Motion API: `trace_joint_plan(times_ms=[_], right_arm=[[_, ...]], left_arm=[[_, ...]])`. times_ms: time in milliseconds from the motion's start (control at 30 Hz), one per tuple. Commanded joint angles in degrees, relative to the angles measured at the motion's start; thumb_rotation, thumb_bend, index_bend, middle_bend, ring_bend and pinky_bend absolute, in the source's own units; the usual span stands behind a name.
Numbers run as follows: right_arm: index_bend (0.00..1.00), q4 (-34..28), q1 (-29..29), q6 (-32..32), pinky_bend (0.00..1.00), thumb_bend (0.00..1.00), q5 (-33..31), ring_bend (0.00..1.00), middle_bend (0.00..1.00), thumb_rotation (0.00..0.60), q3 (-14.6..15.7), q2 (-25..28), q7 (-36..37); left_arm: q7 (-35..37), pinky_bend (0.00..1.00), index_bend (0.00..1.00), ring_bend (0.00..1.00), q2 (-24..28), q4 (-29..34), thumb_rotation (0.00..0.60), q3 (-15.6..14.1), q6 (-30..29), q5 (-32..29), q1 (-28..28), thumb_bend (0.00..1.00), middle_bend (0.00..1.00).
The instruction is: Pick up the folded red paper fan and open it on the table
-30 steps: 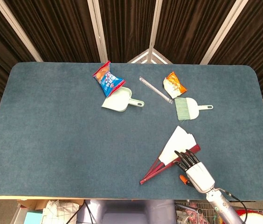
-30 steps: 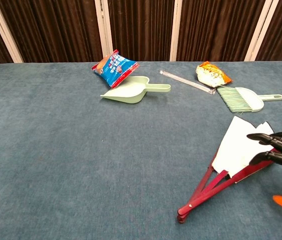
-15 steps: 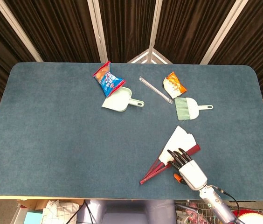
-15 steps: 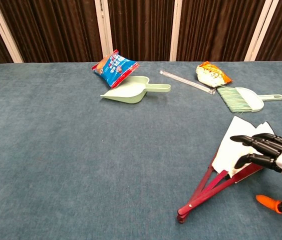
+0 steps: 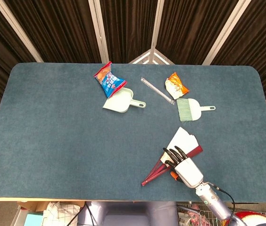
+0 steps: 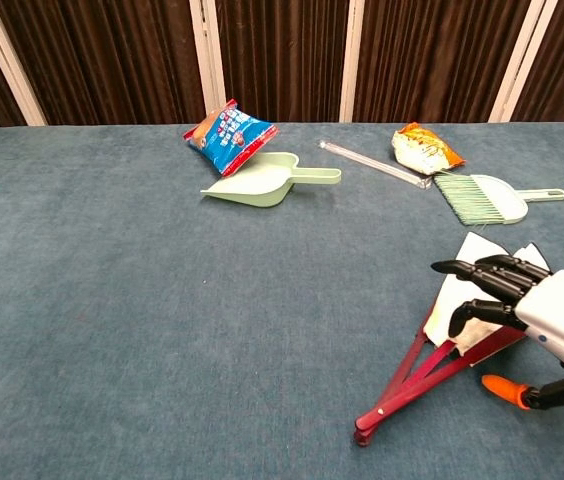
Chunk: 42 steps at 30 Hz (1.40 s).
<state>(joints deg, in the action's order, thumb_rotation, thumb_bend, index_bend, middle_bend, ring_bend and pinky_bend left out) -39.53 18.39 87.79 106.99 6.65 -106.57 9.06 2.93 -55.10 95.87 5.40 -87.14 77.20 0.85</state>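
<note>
Near the right front edge of the blue surface [image 5: 53,141] lies the red paper fan [image 5: 173,155], partly spread, white leaf toward the far side. The right robot hand [image 5: 182,165] hovers over it with fingers [image 6: 482,270] extended and apart, holding nothing. Farther back sit a green dustpan [image 5: 121,101] and brush [image 5: 189,109]

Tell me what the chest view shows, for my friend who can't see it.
The robot's right hand, fingers spread, hovers over a partly opened red paper fan on a blue table. Farther back lie a green dustpan, brush, two snack bags and a clear tube.
</note>
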Motion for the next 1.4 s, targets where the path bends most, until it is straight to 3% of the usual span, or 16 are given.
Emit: trace_joint_plan(times_ms=[33,300,700,1067,1200,1400], right_arm=[[0.43,0.08,0.26,-0.36,0.12,0.32,-0.22,0.15,0.06,0.600,-0.01,-0.10,-0.03],[0.51,0.37,0.84,0.39,0.12,0.32,-0.79,0.17,0.06,0.600,-0.34,-0.24,1.21],[0.53,-0.72,1.74,3.09,0.12,0.32,-1.02,0.18,0.06,0.600,-0.87,1.22,2.75],[0.53,-1.73,2.27,1.07,0.12,0.32,-1.07,0.18,0.06,0.600,0.18,2.24,0.76],[0.49,-0.48,1.92,0.87,0.12,0.32,-1.19,0.18,0.06,0.600,0.57,2.07,0.05],[0.34,0.05,1.42,1.38,0.12,0.32,-1.02,0.18,0.06,0.600,1.25,2.67,-0.30]], left_arm=[[0.04,0.00,0.05,0.00,0.02,-0.02,0.600,0.00,0.03,-0.04,0.00,0.32,0.00],[-0.13,0.00,0.05,0.00,-0.08,-0.07,0.600,0.01,0.35,-0.21,-0.16,0.32,0.00],[-0.67,0.00,0.05,0.00,-0.20,0.15,0.600,-0.10,0.38,-0.18,-0.20,0.32,0.00],[-0.30,0.00,0.05,0.00,0.07,0.35,0.600,-0.32,0.49,0.13,-0.16,0.32,0.00],[0.08,0.00,0.05,0.00,0.19,0.27,0.600,-0.26,0.48,0.00,-0.10,0.32,0.00],[0.04,0.00,0.05,0.00,0.19,0.21,0.600,-0.31,0.78,0.00,-0.24,0.32,0.00]])
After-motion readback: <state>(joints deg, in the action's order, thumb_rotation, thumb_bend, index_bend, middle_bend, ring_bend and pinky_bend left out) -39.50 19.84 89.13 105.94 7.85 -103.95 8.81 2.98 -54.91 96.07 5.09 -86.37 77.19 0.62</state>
